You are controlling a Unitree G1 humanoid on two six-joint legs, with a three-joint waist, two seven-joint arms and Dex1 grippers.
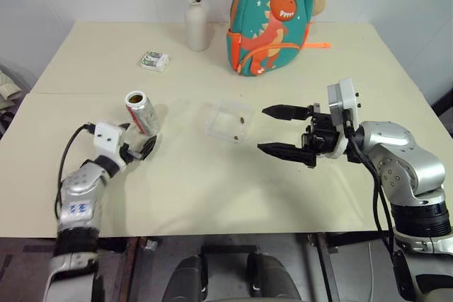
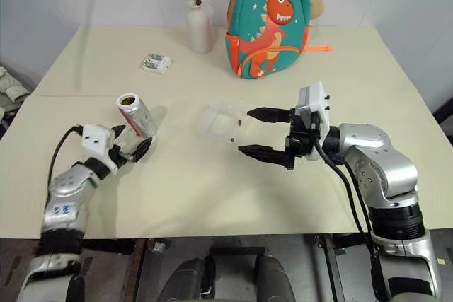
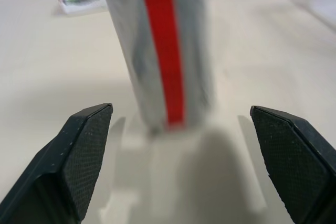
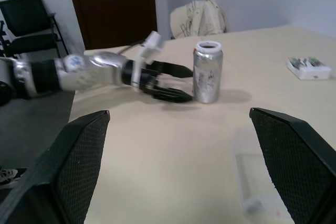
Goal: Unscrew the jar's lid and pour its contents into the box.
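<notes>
The jar (image 1: pixel 143 112) is a silvery cylinder with a red stripe. It stands upright on the table (image 1: pixel 212 189) at the left, its mouth open and brown contents (image 1: pixel 135 97) showing inside. My left gripper (image 1: pixel 138 148) is open just short of the jar, one finger to either side of it and apart from it; the left wrist view shows the jar (image 3: pixel 163 51) beyond the fingertips (image 3: pixel 89 140). The box (image 1: pixel 228 119), a clear shallow tray, lies at the table's middle with a few brown bits in it. My right gripper (image 1: pixel 277 131) is open and empty just right of the box. The lid is out of view.
A white vase with flowers (image 1: pixel 197 26) and a teal dinosaur backpack (image 1: pixel 270 19) stand at the back of the table. A small white-and-green packet (image 1: pixel 154 61) lies behind the jar. Bare tabletop stretches along the front edge.
</notes>
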